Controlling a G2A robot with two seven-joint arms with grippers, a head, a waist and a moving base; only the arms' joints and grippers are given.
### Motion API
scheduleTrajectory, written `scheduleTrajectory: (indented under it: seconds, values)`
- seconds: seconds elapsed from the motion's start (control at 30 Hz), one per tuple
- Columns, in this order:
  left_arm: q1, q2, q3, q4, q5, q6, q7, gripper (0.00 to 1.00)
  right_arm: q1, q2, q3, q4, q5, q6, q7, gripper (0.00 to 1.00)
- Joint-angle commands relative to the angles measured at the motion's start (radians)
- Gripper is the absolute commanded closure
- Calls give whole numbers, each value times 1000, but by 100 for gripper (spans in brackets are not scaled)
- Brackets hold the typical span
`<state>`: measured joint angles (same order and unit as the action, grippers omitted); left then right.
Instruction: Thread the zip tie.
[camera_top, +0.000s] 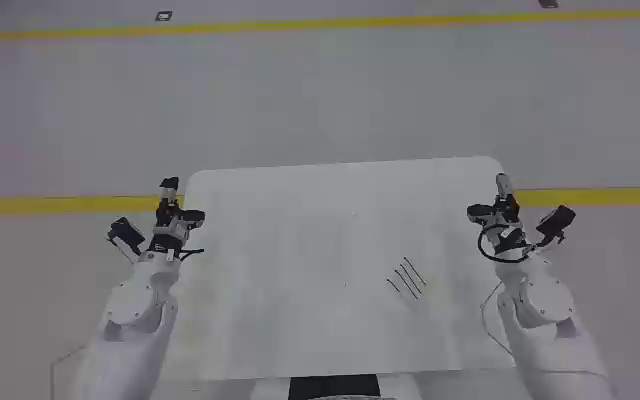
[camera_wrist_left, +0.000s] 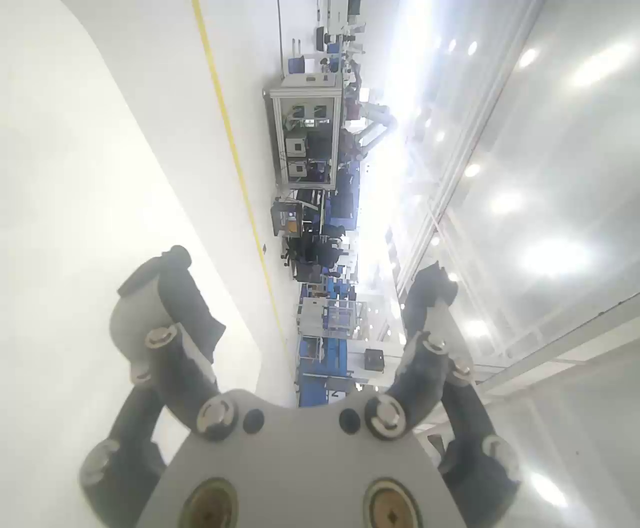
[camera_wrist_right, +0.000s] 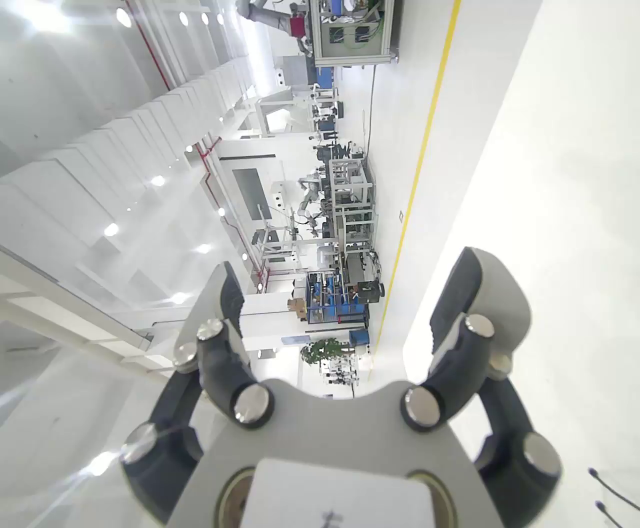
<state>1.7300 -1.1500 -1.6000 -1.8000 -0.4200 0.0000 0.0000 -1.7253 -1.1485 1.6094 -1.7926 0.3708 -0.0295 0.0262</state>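
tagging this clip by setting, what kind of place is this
Likely a factory or robotics lab hall: a yellow floor line, a framed equipment cabinet and workstations behind, plus a white table holding zip ties.

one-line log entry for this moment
left gripper open, empty | right gripper open, empty | zip ties untouched on table, nearer right gripper

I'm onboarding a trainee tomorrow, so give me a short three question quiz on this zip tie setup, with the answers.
1. True or false: the left gripper is holding something.
2. How many zip ties lie on the table?
3. Which is closer to the zip ties? A) the left gripper B) the right gripper C) neither, they lie midway

Key: 1 false, it is open and empty. 2 four. 3 B.
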Motion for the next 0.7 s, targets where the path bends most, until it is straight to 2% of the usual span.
scheduleTrajectory:
  seconds: [0.0, 0.17, 0.3, 0.33, 0.67]
  values:
    - [0, 0, 0, 0, 0, 0, 0, 0, 1, 1, 6, 4, -1, -6, 35, 0]
    - [0, 0, 0, 0, 0, 0, 0, 0, 0, 8, 26, 6, -12, -53, 206, 0]
    - [0, 0, 0, 0, 0, 0, 0, 0, -10, 18, 39, 11, -30, -108, 409, 0]
    - [0, 0, 0, 0, 0, 0, 0, 0, -17, 21, 39, 8, -33, -134, 486, 0]
    - [0, 0, 0, 0, 0, 0, 0, 0, -17, 21, 39, 8, -33, -134, 486, 0]
